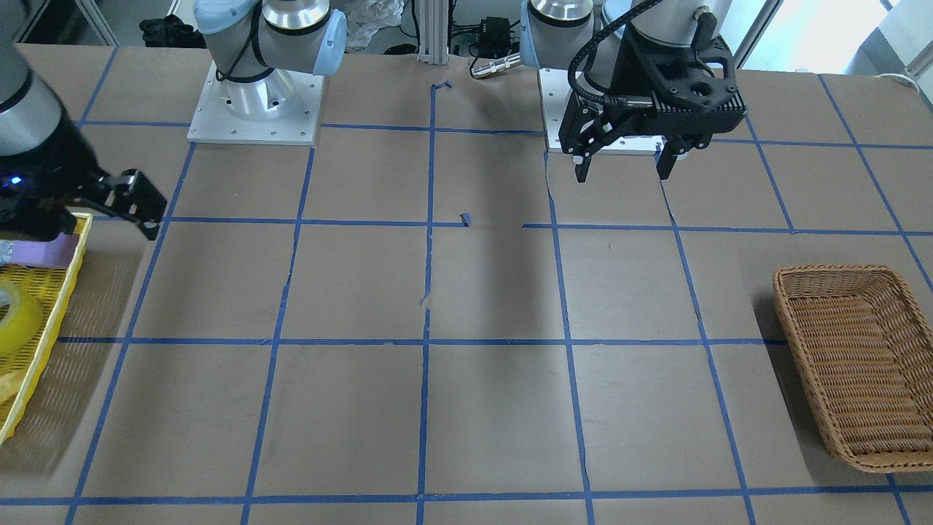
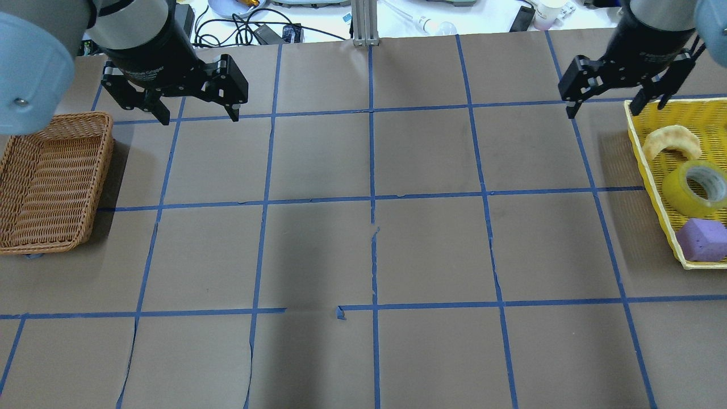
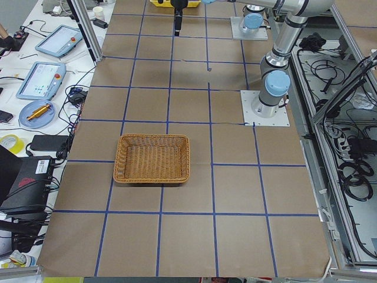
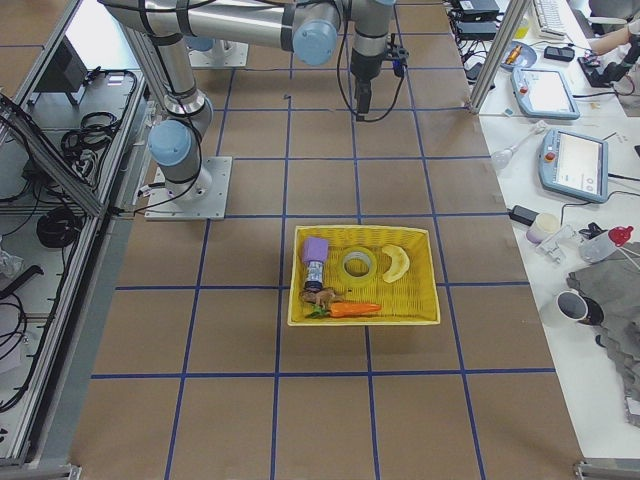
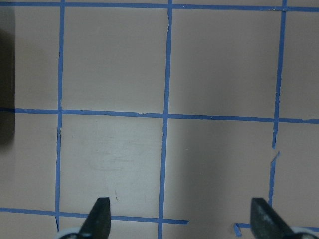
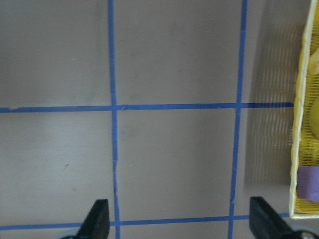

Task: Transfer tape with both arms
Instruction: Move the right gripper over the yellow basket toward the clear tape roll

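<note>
The tape (image 2: pixel 696 187) is a yellow roll with a white core. It lies flat in the yellow tray (image 2: pixel 653 187) at the table's right end, and also shows in the exterior right view (image 4: pixel 356 264) and the front view (image 1: pixel 11 317). My right gripper (image 2: pixel 603 108) is open and empty. It hangs high beside the tray's far left corner, apart from the tape. In the right wrist view (image 6: pixel 180 219) only a sliver of the tape (image 6: pixel 315 114) shows. My left gripper (image 2: pixel 199 117) is open and empty, raised near the wicker basket (image 2: pixel 51 182). It also shows in the front view (image 1: pixel 623 175).
The tray also holds a purple sponge block (image 2: pixel 703 238) next to the tape and a curved yellow piece (image 2: pixel 670 142) beyond it. A carrot and other small things (image 4: pixel 335 305) lie at the tray's near side. The brown table top (image 2: pixel 369 238) carries blue tape grid lines.
</note>
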Tool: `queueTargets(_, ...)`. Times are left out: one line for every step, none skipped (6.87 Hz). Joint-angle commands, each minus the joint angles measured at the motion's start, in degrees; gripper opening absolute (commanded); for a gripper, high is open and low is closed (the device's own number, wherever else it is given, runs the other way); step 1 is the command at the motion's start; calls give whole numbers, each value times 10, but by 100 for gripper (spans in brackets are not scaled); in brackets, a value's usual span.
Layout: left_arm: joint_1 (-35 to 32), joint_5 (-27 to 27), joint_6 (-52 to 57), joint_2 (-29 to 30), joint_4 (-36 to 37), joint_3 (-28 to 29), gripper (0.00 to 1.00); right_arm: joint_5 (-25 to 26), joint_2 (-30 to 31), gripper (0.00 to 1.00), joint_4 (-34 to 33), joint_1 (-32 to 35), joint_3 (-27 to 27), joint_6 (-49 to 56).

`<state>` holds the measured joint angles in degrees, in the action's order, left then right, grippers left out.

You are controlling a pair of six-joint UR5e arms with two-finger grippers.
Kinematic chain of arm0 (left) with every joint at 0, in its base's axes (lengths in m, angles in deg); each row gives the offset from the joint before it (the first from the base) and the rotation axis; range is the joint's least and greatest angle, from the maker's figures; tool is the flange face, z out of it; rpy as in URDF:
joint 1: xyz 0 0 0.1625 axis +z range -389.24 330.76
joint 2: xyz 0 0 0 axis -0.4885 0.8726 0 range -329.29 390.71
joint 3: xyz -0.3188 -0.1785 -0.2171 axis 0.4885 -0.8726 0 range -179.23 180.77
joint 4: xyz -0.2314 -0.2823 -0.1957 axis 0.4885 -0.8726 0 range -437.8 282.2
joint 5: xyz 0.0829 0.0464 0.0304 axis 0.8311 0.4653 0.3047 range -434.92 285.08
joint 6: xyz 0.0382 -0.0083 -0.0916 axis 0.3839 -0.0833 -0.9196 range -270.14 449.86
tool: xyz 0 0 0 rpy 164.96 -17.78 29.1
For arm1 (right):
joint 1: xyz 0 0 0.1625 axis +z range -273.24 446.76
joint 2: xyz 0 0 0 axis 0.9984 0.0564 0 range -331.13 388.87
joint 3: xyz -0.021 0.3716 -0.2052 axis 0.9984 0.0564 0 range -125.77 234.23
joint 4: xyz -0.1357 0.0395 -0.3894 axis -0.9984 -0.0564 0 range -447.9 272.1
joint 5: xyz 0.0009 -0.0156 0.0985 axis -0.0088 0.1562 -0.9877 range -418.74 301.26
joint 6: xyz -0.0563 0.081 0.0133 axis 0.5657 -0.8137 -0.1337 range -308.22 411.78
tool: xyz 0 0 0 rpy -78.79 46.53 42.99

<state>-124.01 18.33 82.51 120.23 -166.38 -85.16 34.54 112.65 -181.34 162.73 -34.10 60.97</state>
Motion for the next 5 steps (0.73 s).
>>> queueTargets(-1,1,0,0,1,-1,100,5,-54,100,-100,-83,-4,17)
queueTargets(-1,3,0,-1,1,-1,100,35,-85,100,-135,-117,-7,14)
queueTargets(-1,3,0,-1,1,-2,100,31,-117,100,-139,-153,-15,13)
queueTargets(-1,3,0,-1,1,-2,100,27,-146,99,-154,-170,-24,6)
queueTargets(-1,3,0,-1,1,-2,100,25,-163,96,-176,-186,-32,7)
